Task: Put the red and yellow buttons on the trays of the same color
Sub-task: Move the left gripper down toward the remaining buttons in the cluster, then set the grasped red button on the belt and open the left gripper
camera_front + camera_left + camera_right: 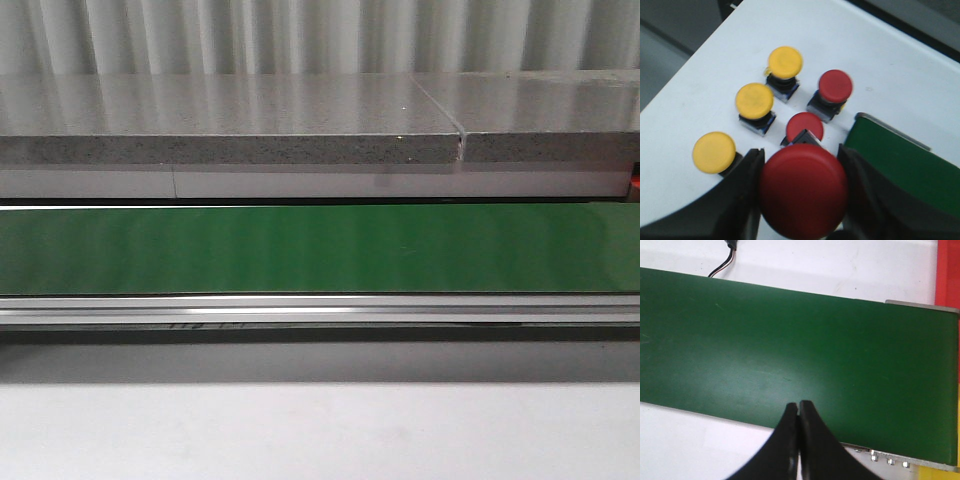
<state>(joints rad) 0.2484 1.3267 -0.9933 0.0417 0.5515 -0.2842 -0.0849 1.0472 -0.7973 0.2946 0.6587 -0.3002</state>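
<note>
Two tools: left tool pinching a red button, right tool pressed together; no legible writing.

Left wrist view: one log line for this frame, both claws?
left claw: shut on red button | right claw: shut, empty, over green belt | on table: three yellow buttons, two red buttons

My front camera shows neither arm. In the left wrist view the large red mushroom-cap button hides its own base and part of a smaller red button. The red tray strip and yellow corner are cut by the frame's edge.
</note>
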